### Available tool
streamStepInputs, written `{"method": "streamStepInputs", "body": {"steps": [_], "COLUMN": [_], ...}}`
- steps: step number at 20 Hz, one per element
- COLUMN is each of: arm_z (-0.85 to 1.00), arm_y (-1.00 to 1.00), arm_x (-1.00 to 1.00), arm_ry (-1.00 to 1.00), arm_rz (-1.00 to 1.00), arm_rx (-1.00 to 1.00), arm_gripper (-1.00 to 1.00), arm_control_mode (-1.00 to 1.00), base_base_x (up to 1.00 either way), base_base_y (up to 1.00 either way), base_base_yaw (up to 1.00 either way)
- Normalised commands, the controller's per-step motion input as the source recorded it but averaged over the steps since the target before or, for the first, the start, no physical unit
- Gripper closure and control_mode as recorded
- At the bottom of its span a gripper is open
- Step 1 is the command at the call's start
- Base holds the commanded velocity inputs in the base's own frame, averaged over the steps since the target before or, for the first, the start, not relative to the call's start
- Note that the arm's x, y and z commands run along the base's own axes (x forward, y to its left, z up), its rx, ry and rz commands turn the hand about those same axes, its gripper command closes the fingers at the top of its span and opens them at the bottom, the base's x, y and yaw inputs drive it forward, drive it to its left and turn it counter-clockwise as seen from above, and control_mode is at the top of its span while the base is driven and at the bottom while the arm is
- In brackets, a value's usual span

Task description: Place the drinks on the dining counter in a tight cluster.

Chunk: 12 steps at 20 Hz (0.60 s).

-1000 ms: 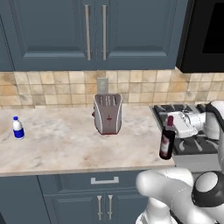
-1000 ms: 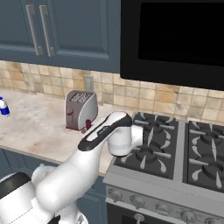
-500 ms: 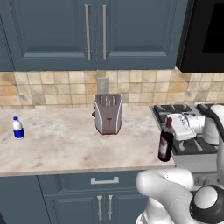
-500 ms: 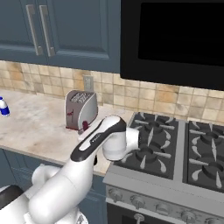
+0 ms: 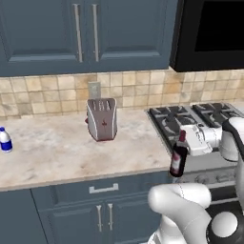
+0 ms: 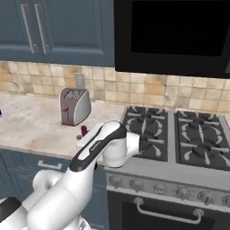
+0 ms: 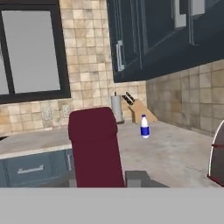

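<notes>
Two bottles are counted: 1 dark red wine bottle (image 5: 179,157) at the table's (image 5: 57,152) front edge by the stove (image 5: 190,116), and 1 small white water bottle (image 5: 5,140) w/ blue label, well apart at the far left. One toaster (image 5: 101,119) is seen near the backsplash. One stove is counted, w/ 1 black microwave (image 6: 173,33) above. In the hand view, 1 knife block (image 7: 141,111) and 1 paper-towel roll (image 7: 116,109) are made out; slot count on the toaster can't be told.

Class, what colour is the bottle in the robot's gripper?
Dark red; the wine bottle shows best in the left base view.
</notes>
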Motion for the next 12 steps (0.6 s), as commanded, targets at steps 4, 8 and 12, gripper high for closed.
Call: {"method": "streamStepInputs", "body": {"steps": [4, 8, 12], "arm_z": [0.0, 0.0, 0.0], "arm_y": [0.0, 0.0, 0.0], "arm_x": [0.0, 0.0, 0.0], "arm_ry": [0.0, 0.0, 0.0], "arm_rz": [0.0, 0.0, 0.0], "arm_rx": [0.0, 0.0, 0.0], "arm_gripper": [1.0, 1.0, 1.0], "arm_control_mode": [1.0, 1.0, 1.0], "base_base_x": [0.0, 0.0, 0.0], "base_base_y": [0.07, 0.07, 0.09], "base_base_yaw": [-0.89, -0.92, -0.92]}}
